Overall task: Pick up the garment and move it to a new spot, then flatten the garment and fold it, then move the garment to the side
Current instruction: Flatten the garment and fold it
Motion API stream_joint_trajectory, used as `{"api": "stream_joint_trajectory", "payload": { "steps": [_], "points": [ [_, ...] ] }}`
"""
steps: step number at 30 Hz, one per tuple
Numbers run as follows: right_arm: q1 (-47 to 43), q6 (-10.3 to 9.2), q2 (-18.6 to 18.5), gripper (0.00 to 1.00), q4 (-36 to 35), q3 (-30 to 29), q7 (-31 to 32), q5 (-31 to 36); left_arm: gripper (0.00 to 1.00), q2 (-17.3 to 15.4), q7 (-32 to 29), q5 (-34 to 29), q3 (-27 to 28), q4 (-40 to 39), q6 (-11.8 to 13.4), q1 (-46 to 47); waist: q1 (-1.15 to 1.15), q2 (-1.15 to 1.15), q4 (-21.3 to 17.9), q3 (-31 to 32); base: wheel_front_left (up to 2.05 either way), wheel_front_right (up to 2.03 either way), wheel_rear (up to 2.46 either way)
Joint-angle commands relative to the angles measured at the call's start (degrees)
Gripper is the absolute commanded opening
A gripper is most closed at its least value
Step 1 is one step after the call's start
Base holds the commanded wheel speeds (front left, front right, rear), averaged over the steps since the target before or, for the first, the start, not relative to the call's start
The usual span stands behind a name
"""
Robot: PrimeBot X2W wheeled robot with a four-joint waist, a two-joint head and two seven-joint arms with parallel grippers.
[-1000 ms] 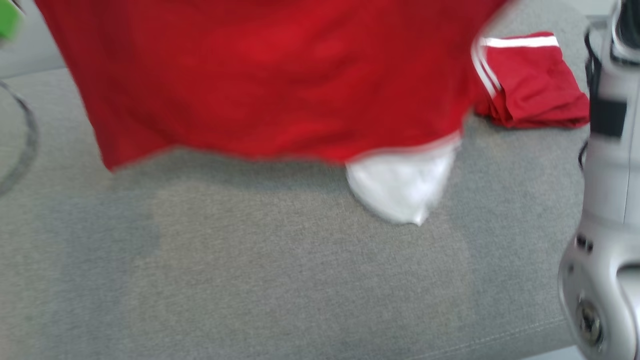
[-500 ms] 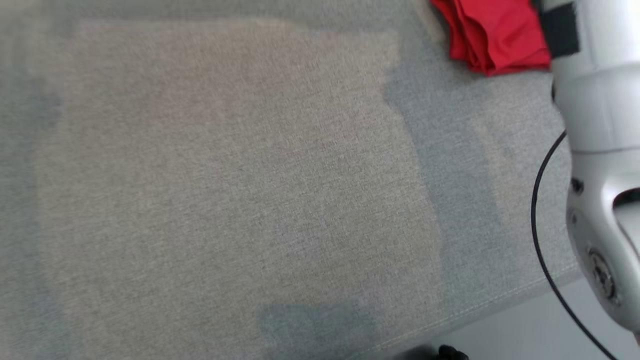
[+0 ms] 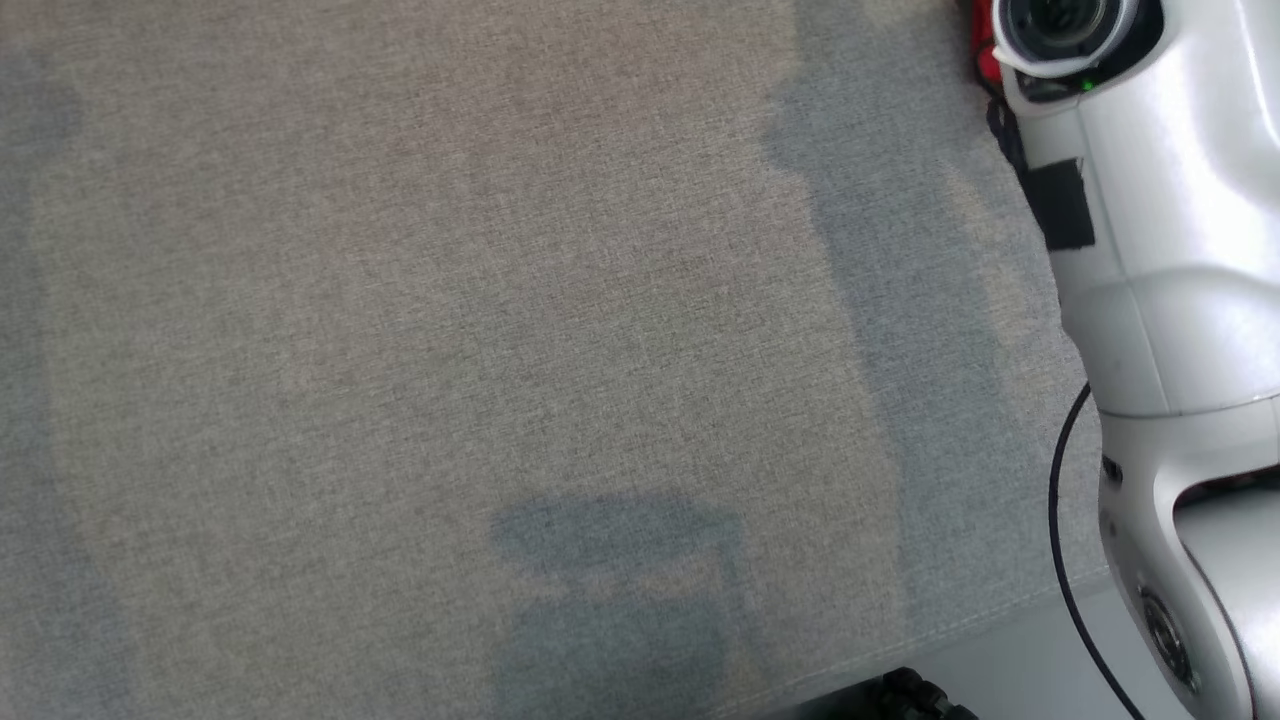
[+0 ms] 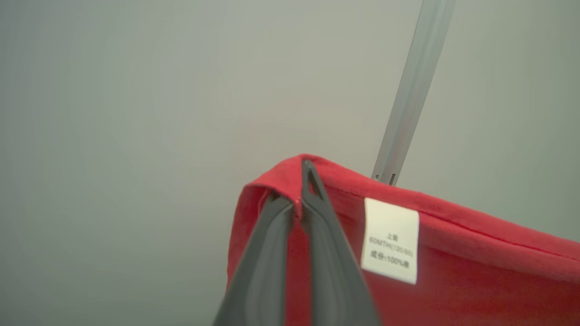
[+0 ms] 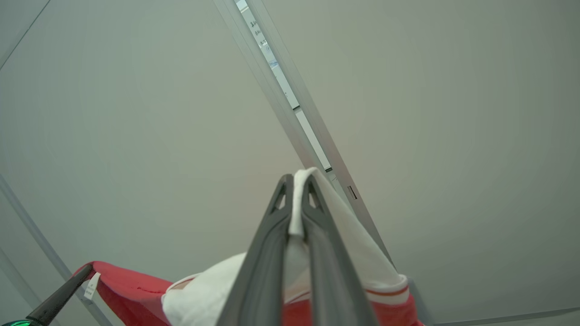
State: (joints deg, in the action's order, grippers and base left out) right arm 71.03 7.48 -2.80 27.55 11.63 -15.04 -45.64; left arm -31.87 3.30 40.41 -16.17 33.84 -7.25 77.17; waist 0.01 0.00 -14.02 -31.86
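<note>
Red garment [image 4: 453,280] hangs up in the air, held by both grippers at its top edge. Nearest in the left wrist view, the left gripper [image 4: 294,185] has its two dark fingers pressed together on a corner of the red cloth, which folds over the tips. Just beside that pinch is a white label [image 4: 390,240], so this looks like the inside of the cloth. In the right wrist view, the right gripper [image 5: 297,181] is pinching a white part [image 5: 358,253] of the same garment, with a thin red stripe lower down.

I think the grippers hold two spots well apart so the cloth gets pulled wide and hangs smooth, ready to be laid down flat.

Behind the cloth, both wrist views look at a pale wall or ceiling with a metal rail [image 5: 281,81] across it.

Down below, the head view shows the grey cushion [image 3: 450,300] with soft shadows [image 3: 610,580] on it, likely from the cloth and arms above. The pale right arm [image 3: 1150,250] reaches up at the right side, with a black cable [image 3: 1058,520] beside it. A tiny bit of red [image 3: 982,55] peeks out past the arm at the top. It is too small to tell what it is. Flattening and folding are not yet done.
</note>
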Motion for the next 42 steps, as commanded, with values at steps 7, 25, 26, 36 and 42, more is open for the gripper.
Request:
{"api": "stream_joint_trajectory", "payload": {
  "steps": [7, 25, 26, 36, 42],
  "points": [
    [-13.69, 0.00, -1.68, 0.00, -10.26, 0.29, 2.84, -0.23, 0.00, -0.98, 2.99, 8.07, -2.61, -8.02, -0.28, -12.07, -0.01, 0.00, 3.27, 3.66, 0.00, 0.00, 0.00],
    [-60.66, 0.01, -2.81, 0.00, -34.43, -10.21, 13.36, -7.22, 0.00, 4.28, 11.34, 18.41, -3.84, -25.55, 1.87, -59.42, -0.01, 0.00, 9.66, 16.48, 0.00, 0.00, 0.00],
    [-62.43, 0.01, -2.66, 0.00, -34.96, -10.09, 13.55, -7.49, 0.00, 4.78, 11.51, 18.50, -3.69, -25.64, 2.04, -61.26, -0.01, 0.00, 9.58, 17.04, 0.00, 0.00, 0.00],
    [-74.00, 0.01, -2.82, 0.00, -35.92, -8.22, 15.25, -7.45, 0.00, 10.01, 11.93, 15.30, 0.71, -25.82, 2.94, -76.05, -0.01, 0.00, 8.68, 20.97, 0.00, 0.00, 0.00],
    [-76.97, 0.01, -2.82, 0.00, -34.99, -7.32, 16.49, -7.82, 0.00, 13.30, 11.96, 13.20, 1.14, -24.86, 2.52, -80.29, -0.01, 0.00, 8.37, 22.81, 0.00, 0.00, 0.00]
  ]
}}
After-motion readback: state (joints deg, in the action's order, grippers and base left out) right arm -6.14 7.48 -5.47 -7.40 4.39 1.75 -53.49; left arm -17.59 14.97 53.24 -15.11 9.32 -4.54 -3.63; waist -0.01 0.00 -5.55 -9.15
